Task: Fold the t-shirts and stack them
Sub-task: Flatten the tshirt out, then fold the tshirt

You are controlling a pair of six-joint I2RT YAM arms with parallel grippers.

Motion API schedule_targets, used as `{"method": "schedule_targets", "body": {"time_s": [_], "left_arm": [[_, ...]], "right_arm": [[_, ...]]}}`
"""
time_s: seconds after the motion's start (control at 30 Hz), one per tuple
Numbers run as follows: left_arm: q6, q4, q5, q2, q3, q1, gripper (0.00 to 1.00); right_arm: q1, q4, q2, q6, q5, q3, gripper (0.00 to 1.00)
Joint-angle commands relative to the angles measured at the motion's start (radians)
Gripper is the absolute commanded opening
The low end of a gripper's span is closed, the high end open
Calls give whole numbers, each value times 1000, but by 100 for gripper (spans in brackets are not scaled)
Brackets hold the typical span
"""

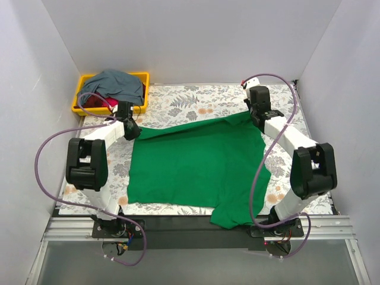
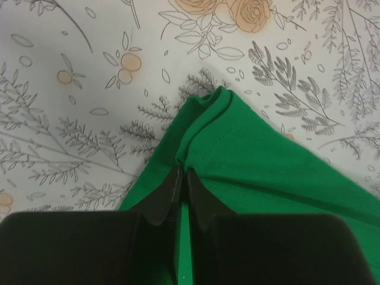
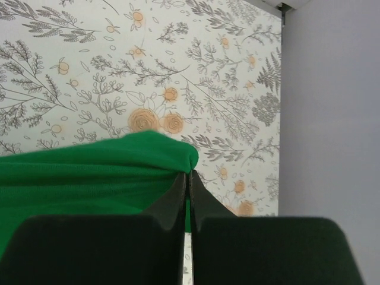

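A bright green t-shirt (image 1: 196, 163) lies spread over the middle of the floral table, one sleeve hanging over the near edge. My left gripper (image 1: 132, 129) is shut on its far left corner; the left wrist view shows the fingers pinching the green cloth (image 2: 237, 148). My right gripper (image 1: 254, 117) is shut on its far right corner, and the right wrist view shows the green cloth (image 3: 119, 160) bunched at the fingertips. A slate grey-blue t-shirt (image 1: 116, 83) lies crumpled in the yellow bin, with a red t-shirt (image 1: 110, 101) partly showing under it.
The yellow plastic bin (image 1: 80, 95) stands at the far left corner. Grey walls close in the table on the left, back and right; the right wall (image 3: 332, 107) is close to my right gripper. Purple cables loop from both arms.
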Motion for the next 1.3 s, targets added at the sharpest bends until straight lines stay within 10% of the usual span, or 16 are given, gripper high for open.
{"method": "schedule_targets", "body": {"time_s": [0.0, 1.27], "left_arm": [[-9, 72, -40, 31, 84, 21, 0], [4, -114, -13, 107, 219, 27, 0]], "right_arm": [[-25, 168, 66, 18, -17, 72, 1], [-69, -459, -50, 490, -193, 37, 1]]}}
